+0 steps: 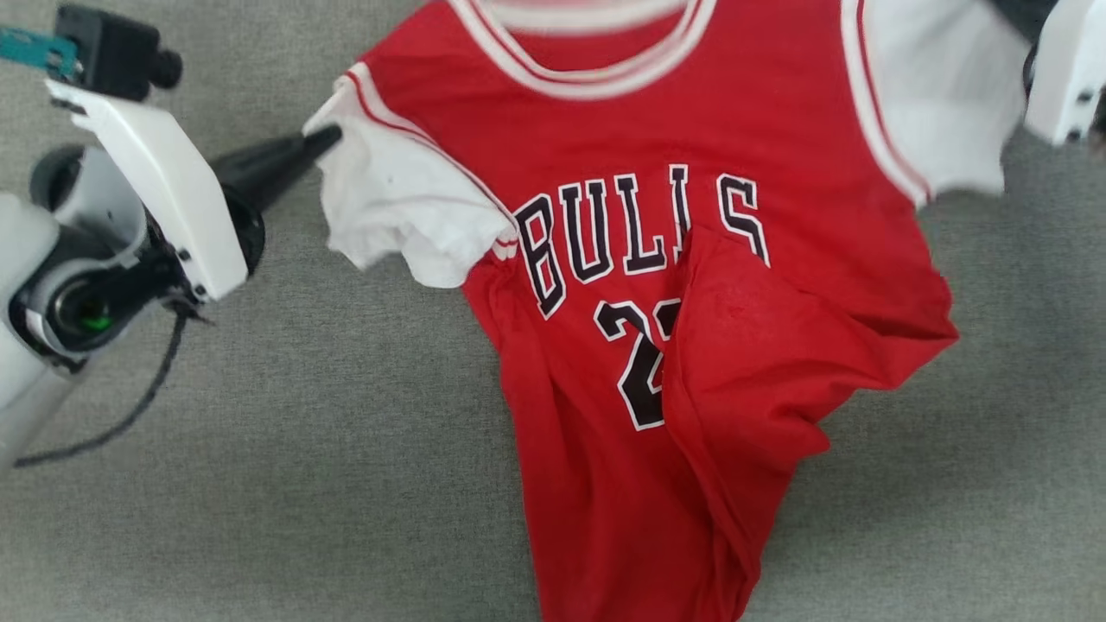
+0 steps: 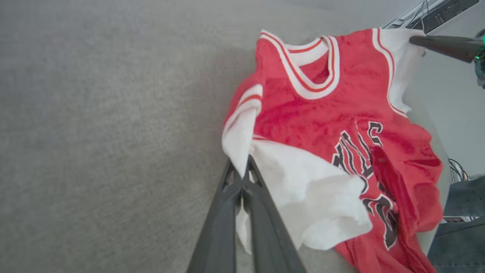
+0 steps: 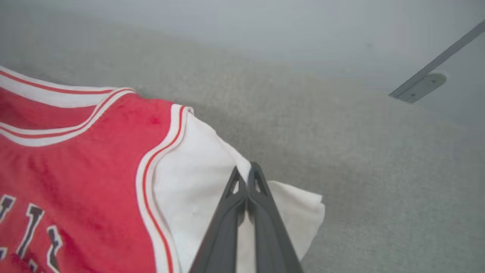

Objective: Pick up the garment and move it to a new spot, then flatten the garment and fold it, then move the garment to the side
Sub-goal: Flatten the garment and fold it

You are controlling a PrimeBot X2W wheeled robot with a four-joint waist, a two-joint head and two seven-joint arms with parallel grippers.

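Observation:
The garment (image 1: 657, 285) is a red shirt with white sleeves, striped trim and black lettering, spread front-up on grey fabric with a fold down its lower right. My left gripper (image 1: 324, 136) is shut on the edge of the white sleeve at the left; in the left wrist view its fingers (image 2: 242, 178) pinch that sleeve of the garment (image 2: 326, 125). My right gripper (image 3: 246, 170) is shut on the other white sleeve of the garment (image 3: 94, 159). In the head view a white wrist housing (image 1: 1067, 69) of the right arm sits at the top right beside that sleeve.
Grey textured cloth surface (image 1: 302, 449) lies under everything, with open room to the left and below. A dark cable (image 1: 130, 406) dangles from the left arm. In the left wrist view cables and dark equipment (image 2: 439, 11) lie beyond the surface's far edge.

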